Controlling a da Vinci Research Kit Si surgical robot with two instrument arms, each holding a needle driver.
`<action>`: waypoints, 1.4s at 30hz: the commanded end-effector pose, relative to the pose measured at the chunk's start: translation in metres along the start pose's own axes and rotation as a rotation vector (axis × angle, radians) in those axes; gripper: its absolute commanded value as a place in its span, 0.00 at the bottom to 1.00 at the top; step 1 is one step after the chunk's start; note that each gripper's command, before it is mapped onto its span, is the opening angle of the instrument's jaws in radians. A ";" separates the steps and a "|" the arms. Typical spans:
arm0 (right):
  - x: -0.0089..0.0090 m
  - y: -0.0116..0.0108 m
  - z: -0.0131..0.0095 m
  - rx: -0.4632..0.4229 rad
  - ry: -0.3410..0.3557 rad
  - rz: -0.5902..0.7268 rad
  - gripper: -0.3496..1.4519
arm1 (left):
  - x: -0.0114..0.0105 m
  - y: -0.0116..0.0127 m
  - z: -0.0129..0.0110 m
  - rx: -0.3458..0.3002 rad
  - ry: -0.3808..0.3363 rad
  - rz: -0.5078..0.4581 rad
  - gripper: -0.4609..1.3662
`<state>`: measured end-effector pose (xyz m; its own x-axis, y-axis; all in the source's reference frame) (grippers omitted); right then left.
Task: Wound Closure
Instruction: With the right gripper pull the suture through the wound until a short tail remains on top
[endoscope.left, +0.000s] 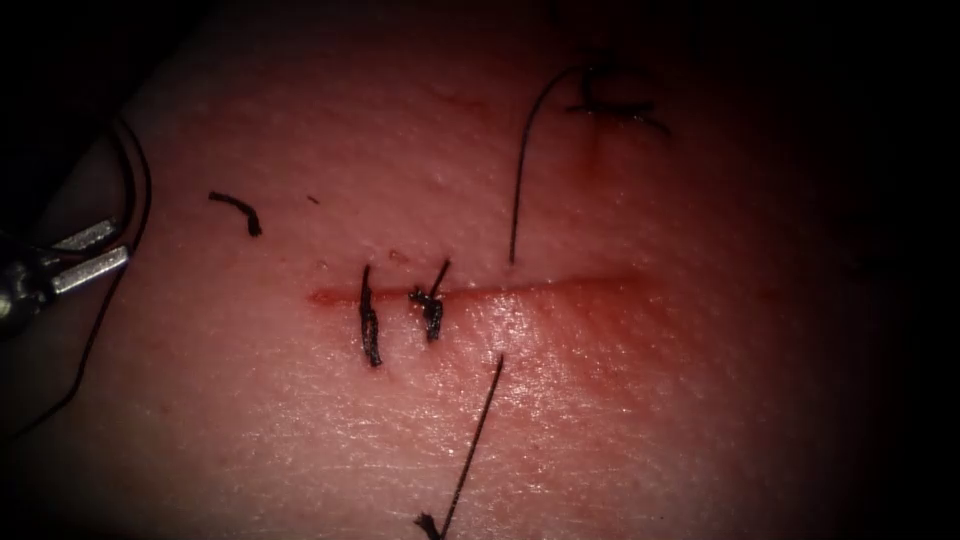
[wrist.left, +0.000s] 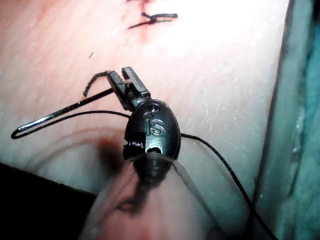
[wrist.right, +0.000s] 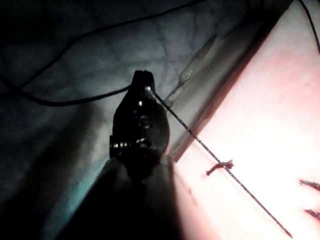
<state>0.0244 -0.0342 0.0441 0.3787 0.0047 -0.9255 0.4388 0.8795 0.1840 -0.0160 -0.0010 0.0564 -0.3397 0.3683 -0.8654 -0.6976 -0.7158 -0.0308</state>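
The cut (endoscope.left: 560, 288) runs across the tissue (endoscope.left: 700, 400), with two dark stitches (endoscope.left: 370, 325) (endoscope.left: 430, 308) at its left end. At the far left my left tool (endoscope.left: 105, 250) grips the curved needle (endoscope.left: 143, 185) near its tip end, off the tissue's left edge and out of the tissue. In the left wrist view the needle (wrist.left: 65, 112) reaches sideways from the left tool (wrist.left: 126, 82). Thread (endoscope.left: 478, 430) leaves the tissue just below the cut and passes over a small cut scrap. My right tool (wrist.right: 143, 78) is shut on this thread. More thread (endoscope.left: 520, 170) rises above the cut.
A cut thread end (endoscope.left: 238, 212) lies on the tissue at the upper left. An older knotted stitch (endoscope.left: 610, 105) sits at the top right. Thread (endoscope.left: 70, 380) trails from the needle down the left edge. Pale drape (wrist.left: 300, 125) borders the tissue.
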 end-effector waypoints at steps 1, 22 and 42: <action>0.0000 -0.0003 0.0001 0.009 0.004 0.006 0.00 | -0.0001 0.0000 -0.0001 -0.006 0.000 0.001 0.06; -0.0010 0.0013 -0.0084 -0.208 -0.042 0.116 0.99 | -0.0006 0.0002 -0.0003 -0.009 0.000 0.005 0.06; -0.0009 -0.0026 -0.0299 -0.441 0.057 0.190 0.89 | -0.0007 0.0003 -0.0001 -0.007 0.000 0.006 0.06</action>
<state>-0.0020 -0.0213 0.0348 0.3656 0.1979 -0.9095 -0.0512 0.9799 0.1927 -0.0159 -0.0016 0.0570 -0.3438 0.3638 -0.8657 -0.6934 -0.7200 -0.0272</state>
